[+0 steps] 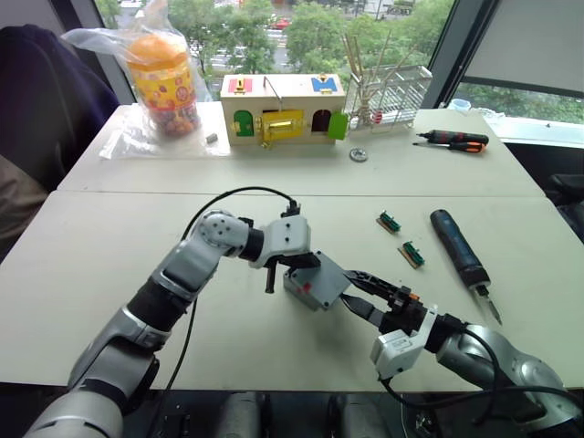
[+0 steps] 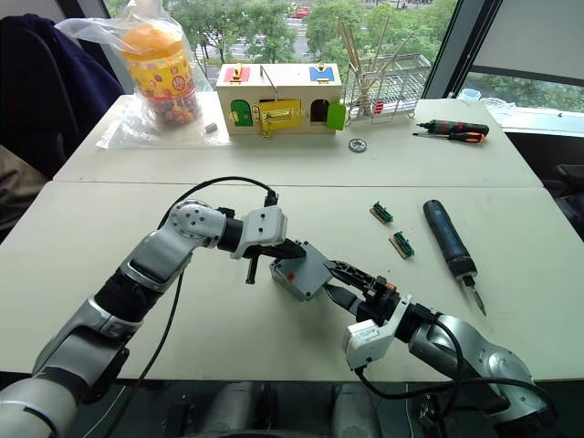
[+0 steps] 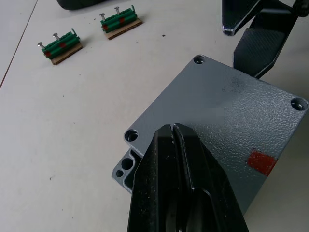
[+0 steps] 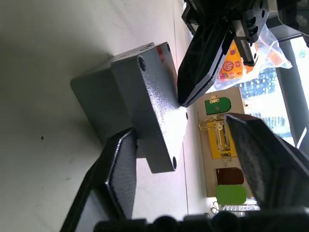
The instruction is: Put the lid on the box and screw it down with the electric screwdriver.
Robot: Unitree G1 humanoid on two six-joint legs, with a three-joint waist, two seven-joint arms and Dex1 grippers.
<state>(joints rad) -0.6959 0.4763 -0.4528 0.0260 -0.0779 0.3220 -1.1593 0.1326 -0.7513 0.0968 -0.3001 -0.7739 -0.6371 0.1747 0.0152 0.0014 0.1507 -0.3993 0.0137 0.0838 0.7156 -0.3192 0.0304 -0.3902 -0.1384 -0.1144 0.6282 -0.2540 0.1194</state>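
The grey lid (image 3: 227,121), with corner holes and a red mark, lies on the grey box (image 3: 123,169), shifted so that one box corner pokes out. Both sit at the table's middle, the lid (image 1: 319,278) facing up towards me. My left gripper (image 3: 173,128) is shut, its tips resting on the lid's top. My right gripper (image 1: 358,292) is open at the lid's right edge, with one finger (image 4: 120,174) beside the box wall (image 4: 94,96). The dark electric screwdriver (image 1: 459,248) lies on the table to the right, away from both grippers.
Two small green terminal blocks (image 1: 390,222) (image 1: 412,255) lie between the box and the electric screwdriver. At the back stand a wooden box with coloured doors (image 1: 283,109), a bagged snack jar (image 1: 164,82) and a wire rack (image 1: 392,91). A black-and-orange hand screwdriver (image 1: 452,139) lies there too.
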